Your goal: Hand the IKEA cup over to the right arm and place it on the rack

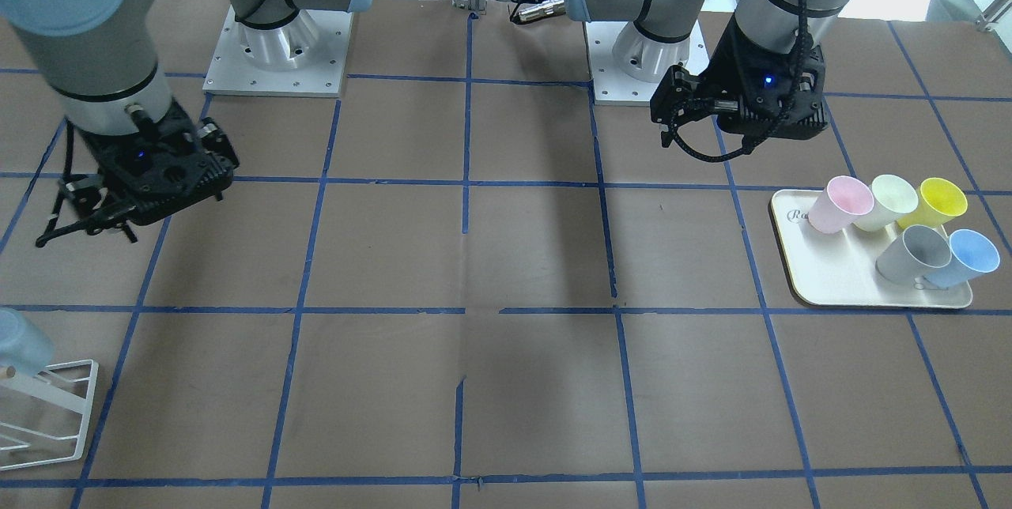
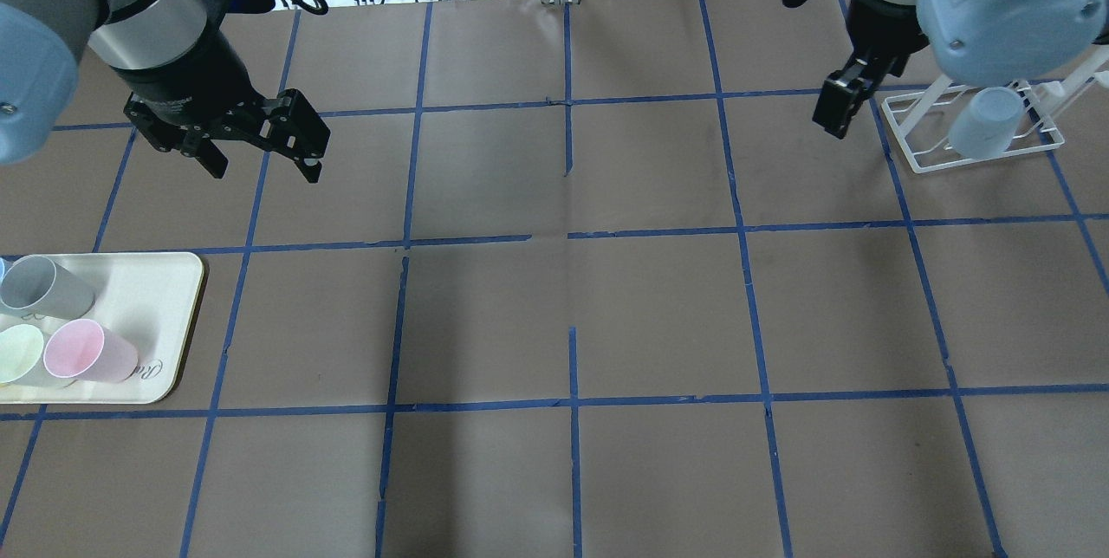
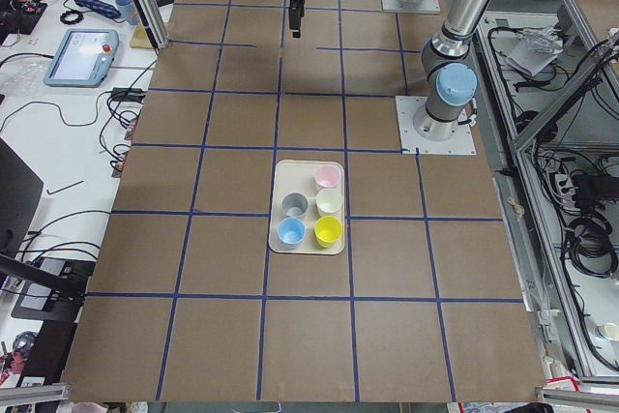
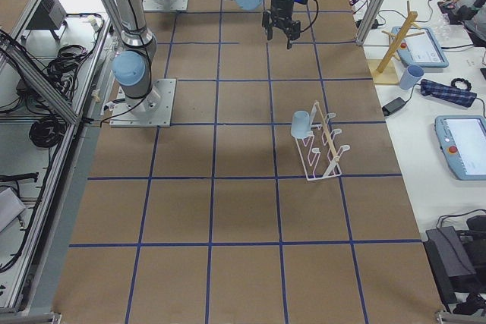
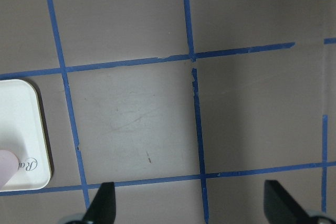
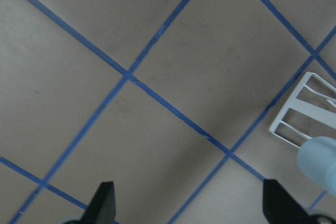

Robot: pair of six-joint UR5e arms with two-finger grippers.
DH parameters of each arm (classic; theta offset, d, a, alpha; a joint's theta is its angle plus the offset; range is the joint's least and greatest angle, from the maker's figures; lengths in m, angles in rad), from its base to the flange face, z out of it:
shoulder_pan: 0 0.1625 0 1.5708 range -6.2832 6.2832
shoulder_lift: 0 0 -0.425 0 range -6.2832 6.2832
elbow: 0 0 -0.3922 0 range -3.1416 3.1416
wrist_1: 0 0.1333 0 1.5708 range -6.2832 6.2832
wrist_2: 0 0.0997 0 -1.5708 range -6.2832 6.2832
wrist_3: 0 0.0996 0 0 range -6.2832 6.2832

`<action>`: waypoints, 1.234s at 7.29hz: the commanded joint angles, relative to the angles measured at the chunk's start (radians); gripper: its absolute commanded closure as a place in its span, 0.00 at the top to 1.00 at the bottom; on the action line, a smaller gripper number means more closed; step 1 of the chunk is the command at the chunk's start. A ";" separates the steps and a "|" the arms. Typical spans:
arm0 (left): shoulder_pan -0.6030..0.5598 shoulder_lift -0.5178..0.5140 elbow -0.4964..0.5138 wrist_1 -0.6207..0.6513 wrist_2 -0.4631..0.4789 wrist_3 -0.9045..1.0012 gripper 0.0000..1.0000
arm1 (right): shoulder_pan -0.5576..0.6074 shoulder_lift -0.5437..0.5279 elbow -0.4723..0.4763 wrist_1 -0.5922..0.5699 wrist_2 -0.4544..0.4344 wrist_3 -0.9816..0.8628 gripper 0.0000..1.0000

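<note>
The pale powder-blue IKEA cup point(image 2: 983, 120) hangs tilted on the white wire rack point(image 2: 970, 161) at the far right. It also shows in the front view point(image 1: 20, 341), the exterior right view point(image 4: 301, 122) and the right wrist view point(image 6: 321, 162). My right gripper point(image 2: 837, 113) is open and empty, raised just left of the rack and apart from it; its fingertips point(image 6: 103, 203) frame bare table. My left gripper point(image 2: 264, 166) is open and empty, raised over the table beyond the tray; nothing lies between its fingertips point(image 5: 103, 203).
A cream tray point(image 1: 822, 280) on my left side holds pink point(image 1: 838, 205), pale green point(image 1: 885, 201), yellow point(image 1: 937, 202), grey point(image 1: 913, 254) and sky-blue point(image 1: 964, 256) cups. The tray's corner shows in the left wrist view point(image 5: 23, 135). The brown table point(image 2: 572, 324) has blue tape lines.
</note>
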 commanded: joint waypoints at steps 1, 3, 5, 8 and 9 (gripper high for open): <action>0.000 0.000 0.000 0.000 0.000 0.000 1.00 | 0.051 -0.030 -0.023 0.088 0.172 0.345 1.00; 0.002 0.000 0.002 0.001 0.002 0.000 1.00 | 0.025 -0.031 -0.146 0.319 0.176 0.544 1.00; 0.002 0.000 0.002 0.000 0.002 0.000 1.00 | -0.062 -0.031 -0.142 0.337 0.177 0.546 1.00; 0.002 0.000 0.000 0.000 0.002 0.000 1.00 | -0.058 -0.051 -0.123 0.323 0.179 0.554 1.00; 0.002 0.000 0.002 0.000 0.002 0.000 1.00 | -0.056 -0.054 -0.122 0.323 0.164 0.547 1.00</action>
